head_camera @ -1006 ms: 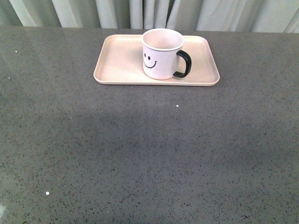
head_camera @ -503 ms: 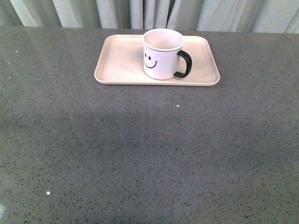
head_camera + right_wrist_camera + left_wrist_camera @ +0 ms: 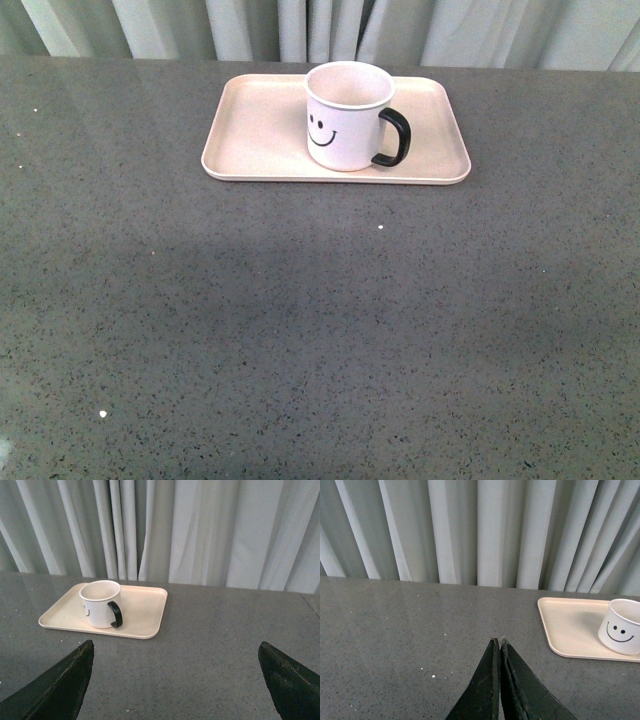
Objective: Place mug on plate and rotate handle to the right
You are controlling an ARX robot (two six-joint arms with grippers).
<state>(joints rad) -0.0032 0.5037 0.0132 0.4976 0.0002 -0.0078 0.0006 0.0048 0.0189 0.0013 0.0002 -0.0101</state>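
Left fingers (image 3: 487, 690) closed, right fingers (image 3: 60, 685) wide apart, both empty; mug (image 3: 345, 125) on plate (image 3: 260, 125).

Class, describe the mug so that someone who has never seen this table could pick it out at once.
On the far side of the grey speckled table, before the pale curtains, lies a rectangular pink-beige tray. Near its middle stands a white cylindrical ceramic mug. Its black smiley face and glossy black C-shaped handle, pointing right, set it apart.

Pink plate (image 3: 258, 132) on grey speckled table (image 3: 300, 330)
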